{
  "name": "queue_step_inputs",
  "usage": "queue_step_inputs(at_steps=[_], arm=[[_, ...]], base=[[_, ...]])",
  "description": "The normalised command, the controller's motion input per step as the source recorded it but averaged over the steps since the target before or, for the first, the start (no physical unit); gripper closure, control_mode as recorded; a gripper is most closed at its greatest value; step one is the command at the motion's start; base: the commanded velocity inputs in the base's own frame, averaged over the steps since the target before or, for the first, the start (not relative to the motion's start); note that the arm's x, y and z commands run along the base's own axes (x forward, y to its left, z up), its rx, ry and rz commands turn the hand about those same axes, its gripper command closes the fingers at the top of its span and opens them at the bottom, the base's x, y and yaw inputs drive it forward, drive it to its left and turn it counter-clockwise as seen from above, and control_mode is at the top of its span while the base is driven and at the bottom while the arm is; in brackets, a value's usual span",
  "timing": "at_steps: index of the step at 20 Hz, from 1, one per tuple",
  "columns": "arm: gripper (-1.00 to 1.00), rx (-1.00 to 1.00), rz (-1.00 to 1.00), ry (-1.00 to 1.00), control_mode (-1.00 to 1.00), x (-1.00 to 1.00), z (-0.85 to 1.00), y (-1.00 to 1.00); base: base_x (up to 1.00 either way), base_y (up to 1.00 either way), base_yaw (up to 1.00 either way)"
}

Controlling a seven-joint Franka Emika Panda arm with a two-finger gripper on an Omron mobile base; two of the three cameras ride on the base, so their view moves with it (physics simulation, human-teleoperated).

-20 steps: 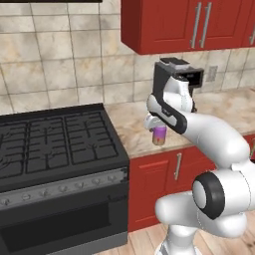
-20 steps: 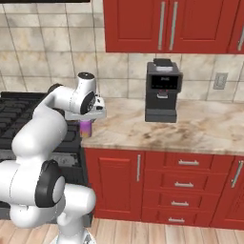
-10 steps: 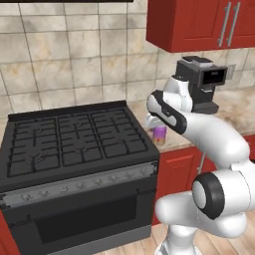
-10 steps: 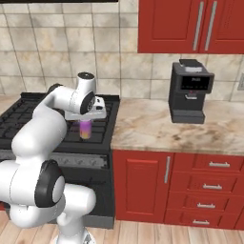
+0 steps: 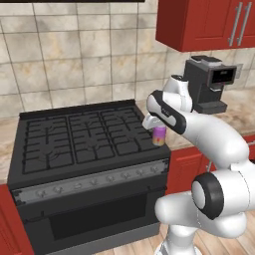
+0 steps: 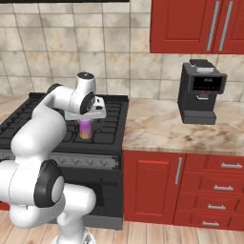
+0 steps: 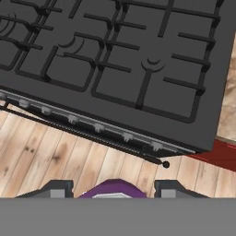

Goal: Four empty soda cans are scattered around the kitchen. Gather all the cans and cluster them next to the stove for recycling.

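Can (image 5: 159, 135) purple | upright, axis vertical | clamped in jaws | in front of stove (image 5: 79, 134)

Wide black gas stove (image 5: 84, 144) topped with raised dark iron grates (image 7: 115, 55), the only bumps on its surface; beige marbled countertop (image 6: 162, 126) to its right lies bare up to a dark boxy coffee machine (image 6: 201, 91) near the tiled wall; red upper cabinets (image 6: 195, 26) hang overhead.

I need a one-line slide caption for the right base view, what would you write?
White arm's pincer, shut on a purple soda can, holds it in front of the black stove, with a coffee machine on the counter.
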Motion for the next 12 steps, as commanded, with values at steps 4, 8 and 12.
queue_step_inputs(at_steps=[4, 8, 12], arm=[[1.0, 0.0, 0.0, 0.0, 1.0, 0.0, 0.0, 0.0], [1.0, 0.0, 0.0, 0.0, 1.0, 0.0, 0.0, 0.0], [1.0, 0.0, 0.0, 0.0, 1.0, 0.0, 0.0, 0.0]], base=[[0.01, -0.18, 0.03], [0.01, -0.2, 0.0], [0.03, -0.15, 0.0]])
